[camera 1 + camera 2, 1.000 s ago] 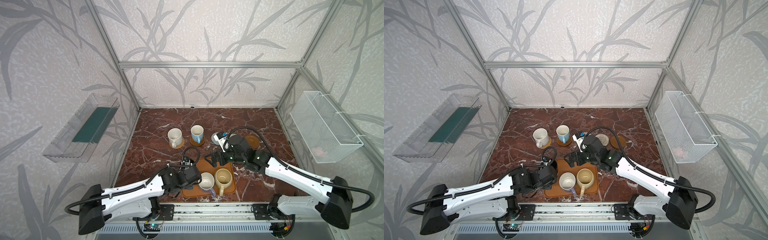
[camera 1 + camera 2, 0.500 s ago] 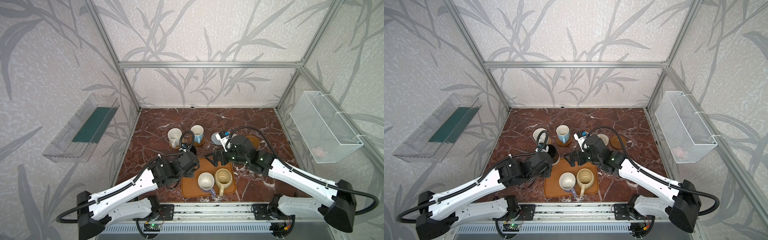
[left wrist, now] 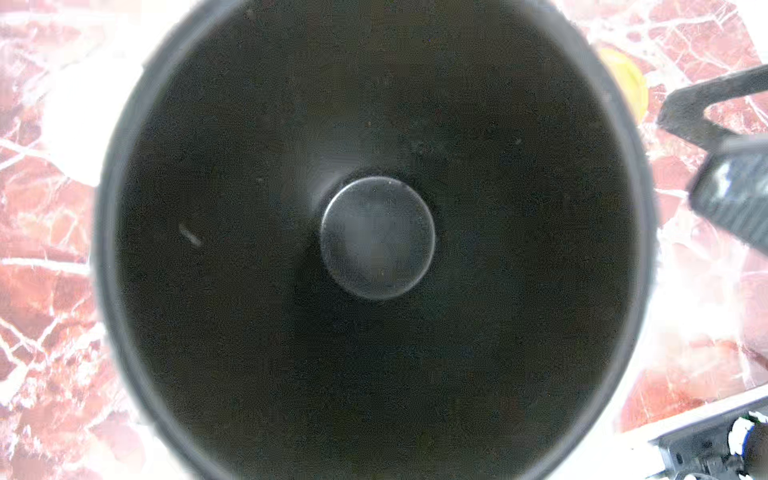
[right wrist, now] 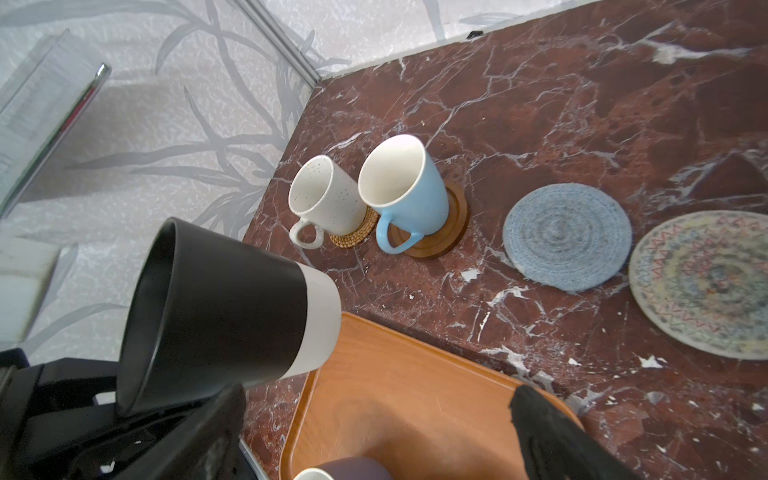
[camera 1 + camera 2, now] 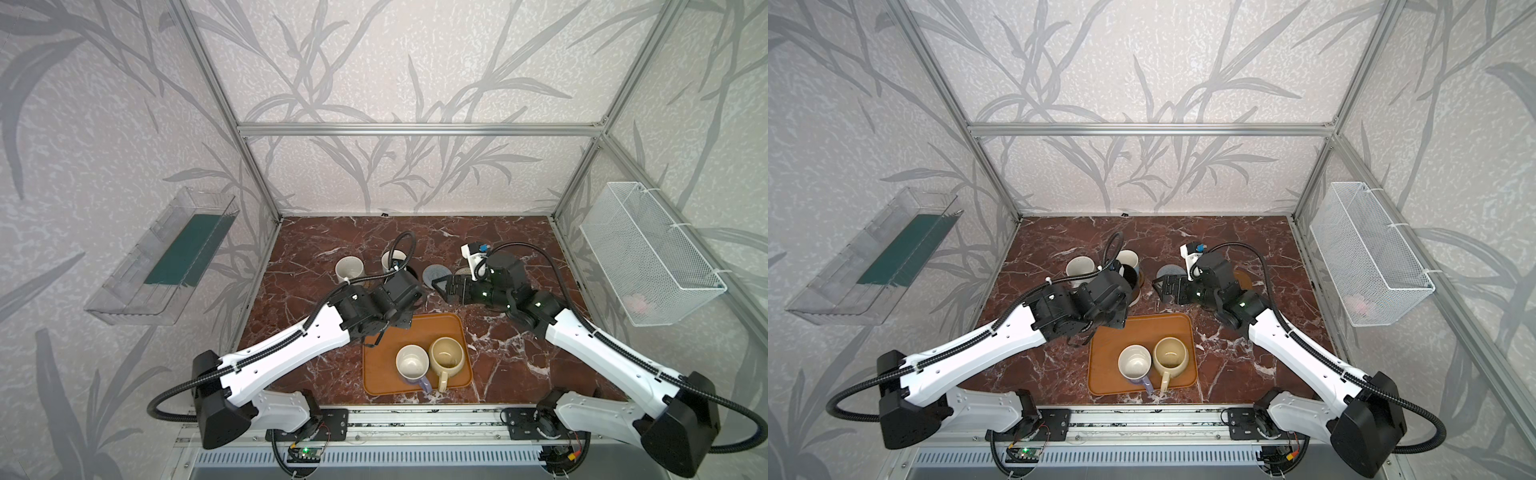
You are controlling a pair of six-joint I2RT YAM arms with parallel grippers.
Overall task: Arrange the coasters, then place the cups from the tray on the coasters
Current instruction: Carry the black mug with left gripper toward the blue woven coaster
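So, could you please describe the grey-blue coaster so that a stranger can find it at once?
Start from the orange-brown tray on the red marble table. Beyond its far edge, the grey-blue coaster lies flat between the light blue mug and a pale patterned coaster. Unlike these neighbours, it is a plain grey-blue spiral weave, with no cup on it and no coloured pattern.

**Two mugs sit on the tray**

At lower centre, the orange-brown tray (image 5: 1100,374) holds the lavender mug (image 5: 1134,362) and the cream-yellow mug (image 5: 1170,353), touching side by side. Above it, left of centre, stand the white mug (image 5: 1079,268) and the light blue mug (image 5: 1128,257). The left arm (image 5: 1000,338) partly covers the black mug (image 5: 1128,277). The grey-blue coaster (image 5: 1168,271) lies bare, partly hidden by the right gripper (image 5: 1160,291).
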